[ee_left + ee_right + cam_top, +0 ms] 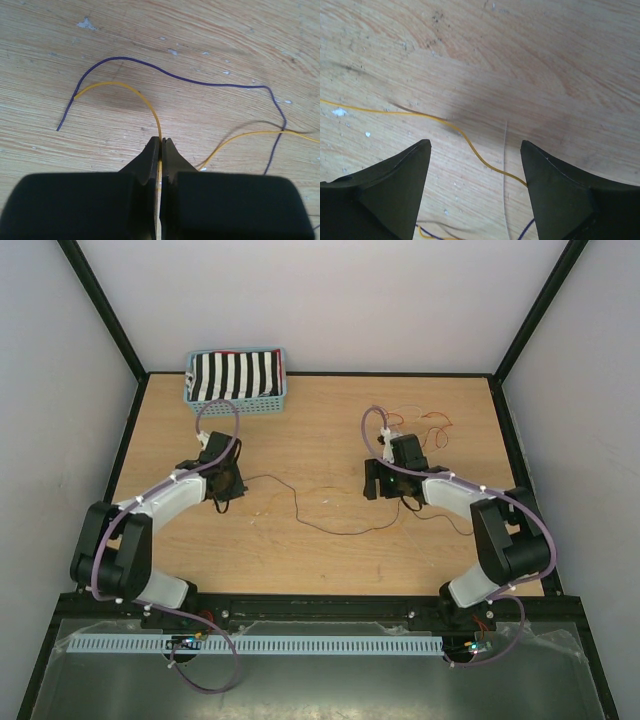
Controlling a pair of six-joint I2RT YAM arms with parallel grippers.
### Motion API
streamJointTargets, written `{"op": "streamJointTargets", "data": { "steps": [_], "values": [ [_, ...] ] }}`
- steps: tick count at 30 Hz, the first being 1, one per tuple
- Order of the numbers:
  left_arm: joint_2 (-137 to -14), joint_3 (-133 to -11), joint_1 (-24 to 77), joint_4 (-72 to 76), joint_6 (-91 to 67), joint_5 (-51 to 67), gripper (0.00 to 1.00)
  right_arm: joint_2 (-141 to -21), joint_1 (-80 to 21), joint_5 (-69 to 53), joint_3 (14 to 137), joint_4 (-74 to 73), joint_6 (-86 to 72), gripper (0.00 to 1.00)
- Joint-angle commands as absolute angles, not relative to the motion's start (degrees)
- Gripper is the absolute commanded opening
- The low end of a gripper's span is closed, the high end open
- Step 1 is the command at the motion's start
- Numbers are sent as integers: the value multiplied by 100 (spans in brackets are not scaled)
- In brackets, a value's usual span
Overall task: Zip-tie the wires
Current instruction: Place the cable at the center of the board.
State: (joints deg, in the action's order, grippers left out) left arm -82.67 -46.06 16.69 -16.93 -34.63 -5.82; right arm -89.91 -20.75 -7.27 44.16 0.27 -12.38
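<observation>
Several thin wires (340, 532) are seen spread over the wooden counter (300, 410) between the two arms. A yellow strand (125, 86) is clamped between the closed jaws of the left pincer (160, 141), with a dark purple strand (200, 82) lying just beyond on the wood. The right pincer (475, 145) is held wide open above the counter, and a stretch of yellow wire is seen crossing the gap between its jaws, ungripped.

Thin wires (340, 531) cross the table (330, 420) midway; a basket (237, 403) occupies its far-left edge.
</observation>
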Motion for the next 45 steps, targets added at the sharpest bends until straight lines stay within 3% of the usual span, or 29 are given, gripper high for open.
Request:
{"op": "streamJointTargets", "data": {
  "steps": [1, 8, 11, 17, 21, 31, 39, 41, 45],
  "values": [
    [-8477, -4655, 1619, -1606, -3405, -834, 0, -8660, -2106, -676, 4342, -590, -896, 83],
    [-8782, -4684, 1604, -1536, -3343, -1055, 0, -8675, -2102, -767, 4321, -731, -819, 65],
    [-8900, -4693, 1594, -1497, -3344, -1162, 0, -8705, -2109, -676, 4355, -804, -781, 52],
    [-9064, -4726, 1526, -1474, -3334, -1335, 0, -8549, -2105, -204, 4375, -916, -739, 16],
    [-9184, -4763, 1441, -1479, -3308, -1565, 0, -8553, -2109, 10, 4436, -1015, -714, 4],
    [-9373, -4753, 1232, -1419, -3388, -1647, 0, -8618, -2107, 784, 4557, -1304, -664, 0],
    [-9560, -4781, 1217, -1217, -3456, -1439, 0, -8560, -2102, 480, 4642, -1347, -685, 0],
    [-9598, -4798, 1219, -1179, -3456, -1337, 0, -8539, -2107, 267, 4664, -1349, -686, 6],
    [-9561, -4791, 1216, -1165, -3401, -1291, 0, -8441, -2109, -130, 4707, -1342, -664, 26]
  ]
}}
